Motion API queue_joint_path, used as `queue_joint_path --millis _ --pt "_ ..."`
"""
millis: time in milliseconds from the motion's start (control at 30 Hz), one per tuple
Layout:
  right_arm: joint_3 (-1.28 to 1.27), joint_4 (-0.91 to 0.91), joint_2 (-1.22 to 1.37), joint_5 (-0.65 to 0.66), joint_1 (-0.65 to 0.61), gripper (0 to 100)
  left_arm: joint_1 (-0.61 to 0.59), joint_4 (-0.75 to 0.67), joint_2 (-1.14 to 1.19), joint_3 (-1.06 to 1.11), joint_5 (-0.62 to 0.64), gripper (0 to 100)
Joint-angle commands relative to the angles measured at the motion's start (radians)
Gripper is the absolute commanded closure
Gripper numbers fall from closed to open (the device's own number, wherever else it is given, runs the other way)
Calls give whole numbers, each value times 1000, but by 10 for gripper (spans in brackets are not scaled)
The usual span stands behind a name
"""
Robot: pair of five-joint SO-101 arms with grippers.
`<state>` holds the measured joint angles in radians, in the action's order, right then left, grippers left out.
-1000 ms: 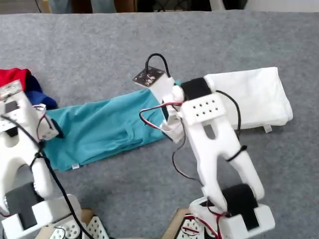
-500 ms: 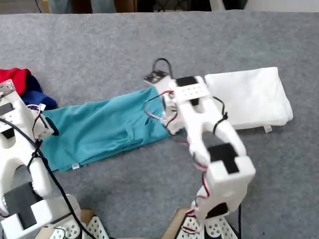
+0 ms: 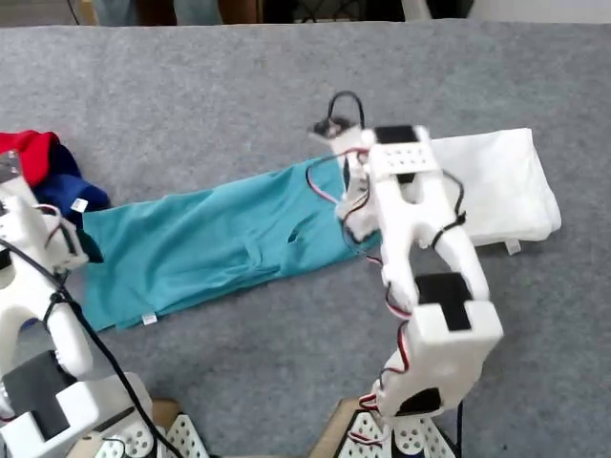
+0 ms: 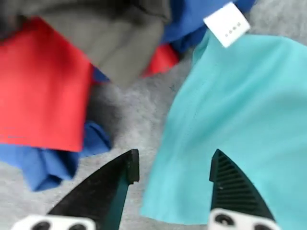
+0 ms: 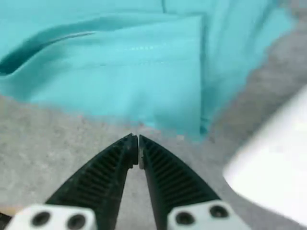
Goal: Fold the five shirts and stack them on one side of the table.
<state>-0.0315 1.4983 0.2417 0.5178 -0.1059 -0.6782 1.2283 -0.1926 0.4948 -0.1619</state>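
**ENTRY: SHIRT FOLDING, ONE OF FIVE DONE, SECOND IN HAND**

Landmark: teal shirt (image 3: pixel 220 243), lying as a long band across the grey table (image 3: pixel 191 86).

Items
- White shirt (image 3: pixel 487 186): folded flat, just beyond one end of the teal shirt. Judged to be the start of the stack.
- Red shirt (image 3: pixel 29 153), blue shirt (image 3: pixel 62 186) and grey garment (image 4: pixel 110 33): a crumpled heap at the teal shirt's other end, touching its corner. None is folded.
- Teal shirt: narrowed lengthwise, not yet folded crosswise or stacked.

Effectors
- Right gripper (image 5: pixel 135 140): at the teal shirt's hem, on the end nearest the white shirt. Its jaws are pressed together and hold nothing, just short of the edge of the cloth.
- Left gripper (image 4: pixel 175 158): above the teal shirt's corner beside the heap. Its jaws are spread and hold nothing.

Progress (judgement): one shirt finished and one part-way. Three remain, along with all stacking onto the white shirt.

Change over the last second
- The right arm has swung toward the white shirt.
- The left arm has eased back slightly at the heap end.
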Motion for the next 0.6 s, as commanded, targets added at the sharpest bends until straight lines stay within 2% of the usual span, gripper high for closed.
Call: queue_joint_path --millis 0,100,200,367,467,567 --pt "140 51 -105 29 -18 984 -28 101 -14 -151 -104 744" --pt "205 28 -84 28 -58 984 -12 169 -12 -266 -164 745" --pt "213 -52 4 26 -127 984 68 130 5 -321 -117 801" --pt "217 -238 191 -71 -170 984 232 -210 126 -226 29 948" --pt "252 -282 308 -92 -132 984 278 -456 270 -153 57 971" --pt "340 -230 404 -84 -66 984 268 -637 411 -137 51 970"
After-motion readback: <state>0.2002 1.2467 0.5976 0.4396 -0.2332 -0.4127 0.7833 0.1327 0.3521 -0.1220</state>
